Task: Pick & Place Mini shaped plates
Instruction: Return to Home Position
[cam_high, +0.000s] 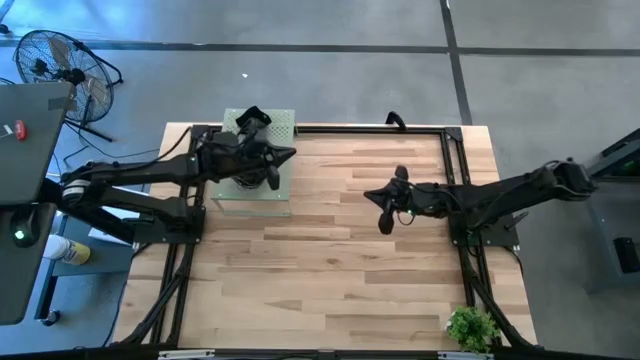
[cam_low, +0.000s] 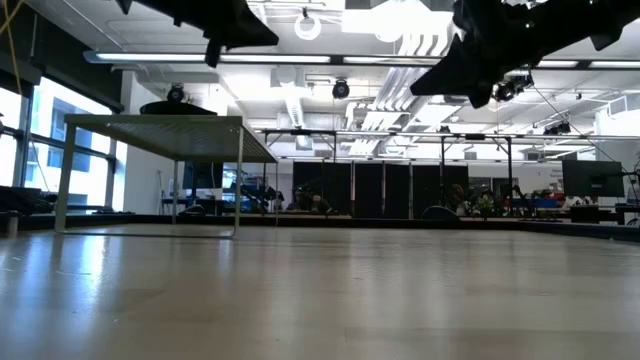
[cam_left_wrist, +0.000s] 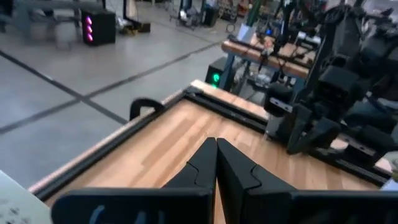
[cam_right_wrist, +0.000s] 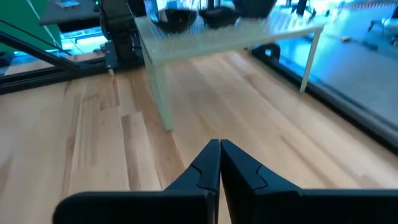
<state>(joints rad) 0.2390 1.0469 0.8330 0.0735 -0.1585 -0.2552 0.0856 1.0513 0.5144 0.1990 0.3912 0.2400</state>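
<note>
Several glossy black mini plates (cam_right_wrist: 177, 18) stand on the pale green perforated board (cam_right_wrist: 249, 34), a small raised shelf on legs at the table's far left (cam_high: 262, 195). From above, my left arm hides most of them; one dark dish (cam_low: 176, 106) shows on the board's top in the low view. My left gripper (cam_high: 288, 154) hovers shut above the board's right edge, pointing toward the table's right (cam_left_wrist: 216, 149). My right gripper (cam_high: 372, 194) is shut in the air over the table's middle, facing the board (cam_right_wrist: 219, 149).
A small green plant (cam_high: 472, 327) stands at the near right corner. Black frame rails (cam_high: 455, 160) run along the table's far edge and sides. Bare wood (cam_high: 330, 260) lies between the arms and toward the near edge. A fan (cam_high: 60, 70) stands on the floor to the left.
</note>
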